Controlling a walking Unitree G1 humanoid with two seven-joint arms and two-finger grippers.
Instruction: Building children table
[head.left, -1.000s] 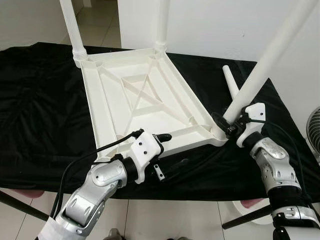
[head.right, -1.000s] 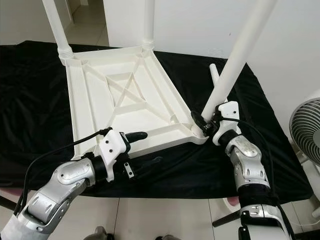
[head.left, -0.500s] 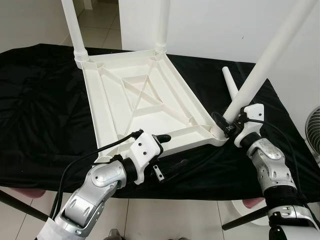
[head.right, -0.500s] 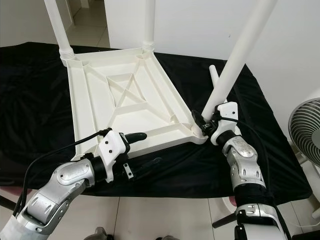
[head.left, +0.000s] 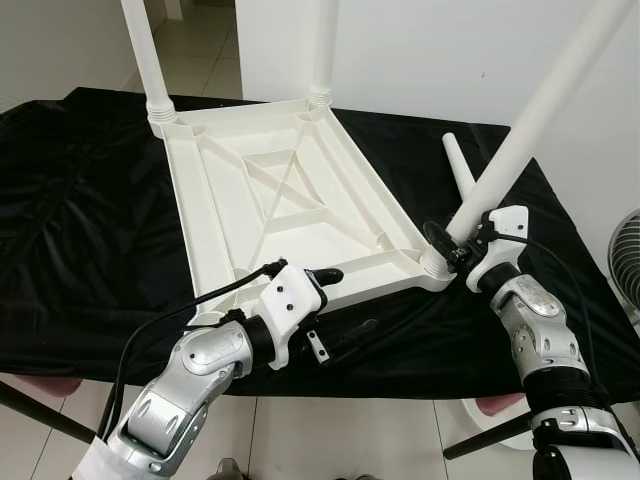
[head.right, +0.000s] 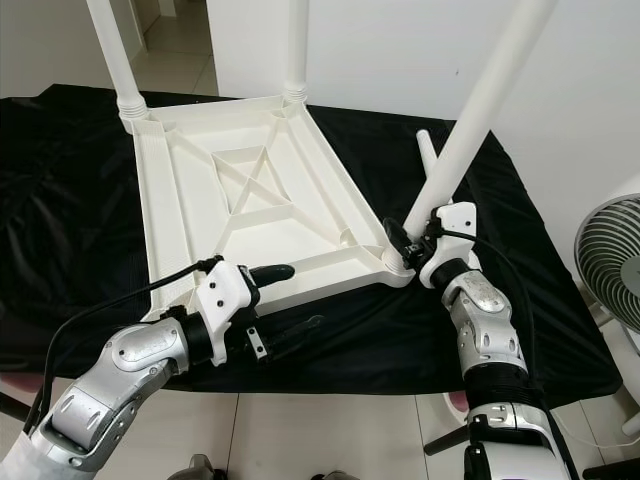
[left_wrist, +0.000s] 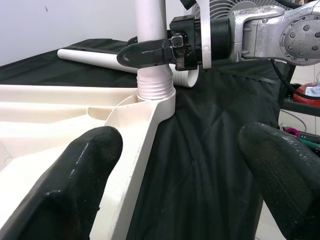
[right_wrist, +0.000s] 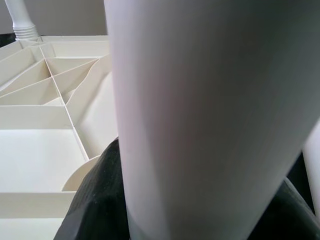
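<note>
Left tool (head.left: 340, 305) fingers spread, right tool (head.left: 452, 247) clamped

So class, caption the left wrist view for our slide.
Right gripper clamps a white leg at the upturned tabletop corner socket.

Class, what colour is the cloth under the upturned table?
Black; the cloth shows best in the left eye view.

R hand (head.left: 452, 252) swung a bit around leg, still in socket.
</note>
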